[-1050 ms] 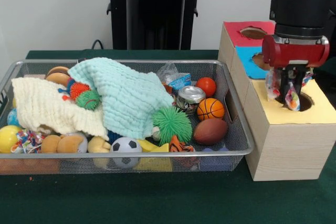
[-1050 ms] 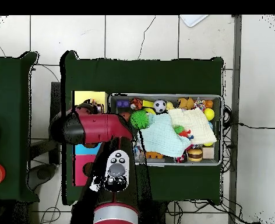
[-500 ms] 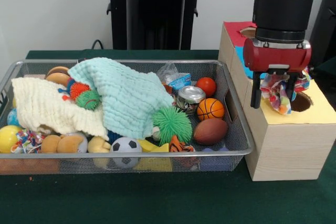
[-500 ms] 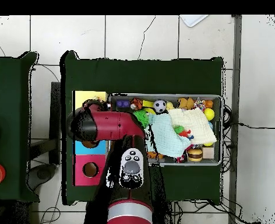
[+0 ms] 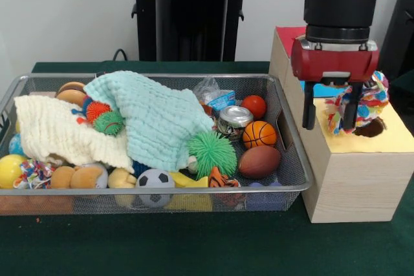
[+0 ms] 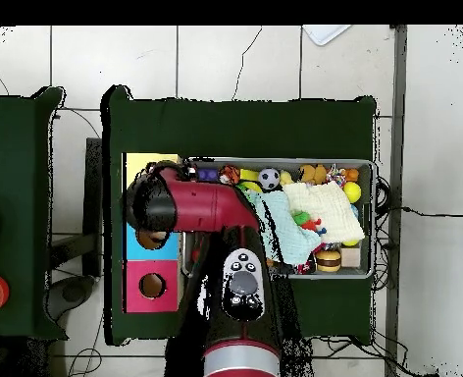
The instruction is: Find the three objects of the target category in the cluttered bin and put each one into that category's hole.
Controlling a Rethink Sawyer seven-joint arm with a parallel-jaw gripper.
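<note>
Pincer [image 5: 329, 114] has let go and lifted, fingers spread and empty; the rope toy [image 5: 362, 105] now sits at the yellow hole [image 5: 372, 127], not fully in.

Arm vertical, hand [image 5: 328, 113] fingers apart.

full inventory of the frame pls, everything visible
wire mesh bin: 1, silver, on table
wooden box with red, blue and yellow tops: 1, right of bin
multicoloured rope toy: 1, at the yellow top's hole
mint cloth: 1, in bin
cream cloth: 1, bin's left
green spiky ball: 1, bin's middle
basketball: 1, orange
brown football: 1, bin's right
soccer ball: 1, bin's front
tin can: 1, silver
red ball: 1
pincer: 1, black, open, above yellow top
</note>
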